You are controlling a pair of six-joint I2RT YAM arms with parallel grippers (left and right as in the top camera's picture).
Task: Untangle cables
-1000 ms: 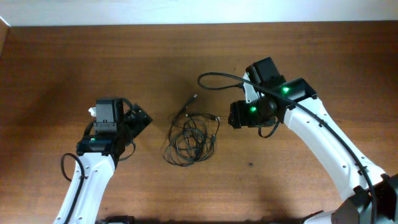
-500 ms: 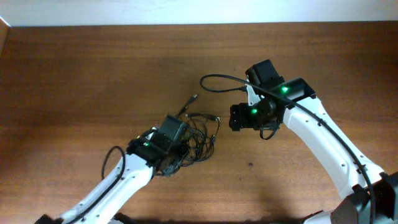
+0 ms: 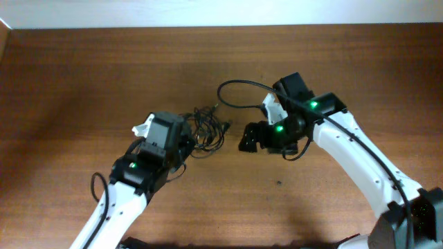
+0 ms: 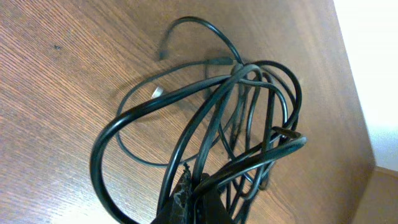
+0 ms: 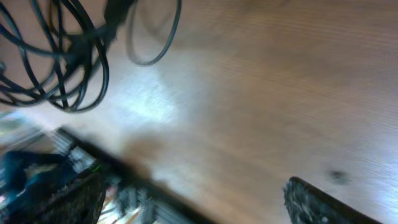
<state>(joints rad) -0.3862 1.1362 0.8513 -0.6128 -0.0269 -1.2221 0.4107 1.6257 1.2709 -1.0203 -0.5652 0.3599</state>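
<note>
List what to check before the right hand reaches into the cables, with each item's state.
1. Left hand shut on the cables: ok, strands run into its closed jaws.
2. Right hand open: ok, jaws wide apart in its wrist view.
3. Right hand clear of the cables: ok, beside them, not touching.
4. Loose plug end showing: ok, one sticks out of the tangle.
5. Cables separated: not ok, one tangled bunch.
6. Which strand that plug end belongs to: cannot tell.

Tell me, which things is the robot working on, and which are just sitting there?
For the job: tangled thin black cables, pinched in the left jaws.
Just there: wooden table; thick black cable fixed to the right arm.
</note>
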